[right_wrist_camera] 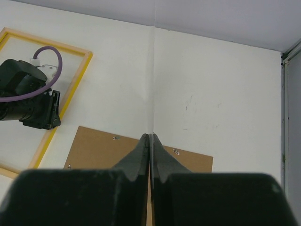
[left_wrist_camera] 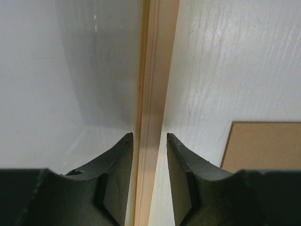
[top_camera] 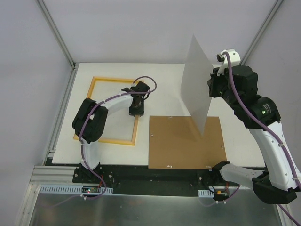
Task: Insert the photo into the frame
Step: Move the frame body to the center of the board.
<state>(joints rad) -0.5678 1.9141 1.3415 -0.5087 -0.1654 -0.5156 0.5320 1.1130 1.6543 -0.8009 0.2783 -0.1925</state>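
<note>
- Your left gripper (left_wrist_camera: 149, 141) points down at the frame (top_camera: 113, 79), over its right-hand rail.
- In the left wrist view, that rail runs straight up the middle between the two fingers (left_wrist_camera: 120, 169). It looks like pale wood there.
- The jaws stand partly apart, one on each side of the rail. Only thin slivers of background show between pads and wood, so you cannot tell whether they are pinching it.
- The frame lies flat on the left half of the white table (top_camera: 164, 89). Nothing lies inside its opening.
- Your right gripper (right_wrist_camera: 150, 136) is clamped on the photo (top_camera: 197, 80). In the right wrist view, the fingers meet with only the sheet's thin edge between them.
- The photo is held up off the table at the right, standing nearly upright. Its plain white side faces the top camera, and the printed side does not show.
- The grip is on the photo's right edge, about halfway up.
- In the top view, the photo's lowest corner overlaps the brown board (top_camera: 186, 143). You cannot tell whether it touches the board.
- The board lies flat at the near right of the table, just beside the frame's right rail. It juts past the table's near edge.
- The photo and the frame are well apart.
</note>
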